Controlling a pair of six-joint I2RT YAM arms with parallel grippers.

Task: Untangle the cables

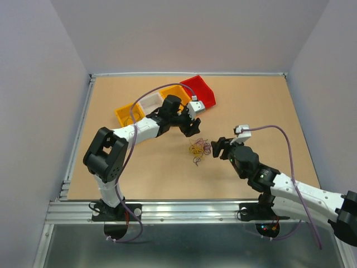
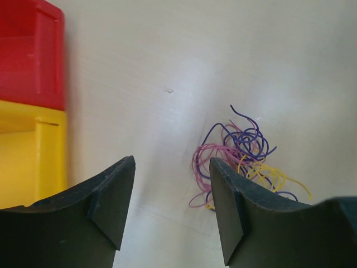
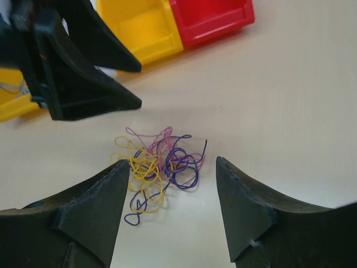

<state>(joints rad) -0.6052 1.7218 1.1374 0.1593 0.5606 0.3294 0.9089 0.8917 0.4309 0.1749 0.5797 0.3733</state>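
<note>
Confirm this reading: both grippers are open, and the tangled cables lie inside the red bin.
One part is wrong. The cables are not in the red bin. They lie on the bare table, between the left gripper and the right gripper, as the top external view shows. Both grippers are open, as you said.

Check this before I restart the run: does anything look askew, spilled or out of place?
Only the cables: yellow, pink and purple wires knotted in one clump on the table, outside the bins. The bin row also sits at a slant to the table's edge. Nothing looks spilled or broken.
</note>
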